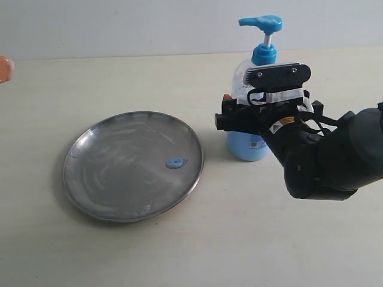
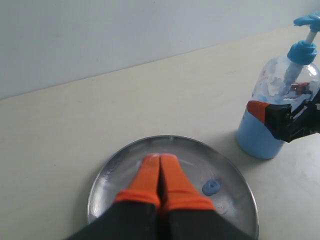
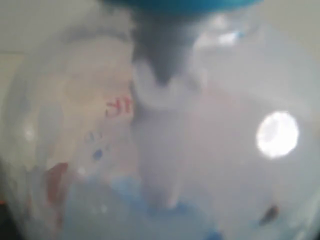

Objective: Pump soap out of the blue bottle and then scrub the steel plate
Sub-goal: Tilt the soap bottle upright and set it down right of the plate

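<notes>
Pumping judged complete: soap (image 1: 175, 162) blob lies on the steel plate (image 1: 108, 179), beside the blue bottle (image 1: 264, 54). Right gripper (image 1: 242, 116) straddles the bottle, jaws wide; firm contact cannot be told. Left gripper (image 2: 160, 172) closed, empty, high up, off to the left of the plate. Next: lower it onto the blob, scrub

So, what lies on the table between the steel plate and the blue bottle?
Nothing lies there. Only a narrow strip of bare table separates the steel plate from the blue bottle. The exterior view shows this best.

Blue bottle (image 3: 160, 125) blurred up close; right gripper (image 1: 233, 113) hides its middle.
</notes>
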Robot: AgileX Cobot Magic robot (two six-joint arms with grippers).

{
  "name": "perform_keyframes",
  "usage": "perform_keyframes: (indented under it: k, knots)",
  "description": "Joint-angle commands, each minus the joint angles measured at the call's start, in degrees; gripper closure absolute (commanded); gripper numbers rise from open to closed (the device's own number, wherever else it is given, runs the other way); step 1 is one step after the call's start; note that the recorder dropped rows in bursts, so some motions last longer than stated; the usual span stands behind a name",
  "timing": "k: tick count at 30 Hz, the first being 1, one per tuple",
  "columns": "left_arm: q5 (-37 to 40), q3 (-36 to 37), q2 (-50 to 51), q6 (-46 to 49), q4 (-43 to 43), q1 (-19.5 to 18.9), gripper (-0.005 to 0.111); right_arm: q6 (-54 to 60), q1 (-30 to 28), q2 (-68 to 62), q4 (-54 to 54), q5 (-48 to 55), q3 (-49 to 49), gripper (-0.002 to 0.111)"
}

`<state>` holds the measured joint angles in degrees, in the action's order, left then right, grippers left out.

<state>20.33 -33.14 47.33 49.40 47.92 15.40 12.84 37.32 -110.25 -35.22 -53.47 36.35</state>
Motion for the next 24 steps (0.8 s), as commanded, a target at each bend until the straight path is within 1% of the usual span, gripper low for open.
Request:
perform_keyframes:
  k: [1, 7, 10, 21, 24]
  knots:
    - [0.25, 0.23, -0.24, -0.18, 0.88, -0.21, 0.107, 0.01, -0.13, 0.28, -0.84, -4.01, 0.78, 0.013]
    - [0.25, 0.23, -0.24, -0.15, 0.88, -0.21, 0.107, 0.22, -0.13, 0.28, -0.84, -4.47, 0.78, 0.013]
    - [0.25, 0.23, -0.24, 0.26, 0.88, -0.21, 0.107, 2.82, -0.13, 0.28, -0.84, -4.47, 0.78, 0.013]
    - [0.25, 0.23, -0.24, 0.26, 0.88, -0.21, 0.107, 2.66, -0.13, 0.28, -0.83, -6.03, 0.78, 0.013]
    - [0.47, 0.23, -0.24, 0.24, 0.88, -0.21, 0.107, 6.80, -0.13, 0.28, -0.83, -6.17, 0.78, 0.013]
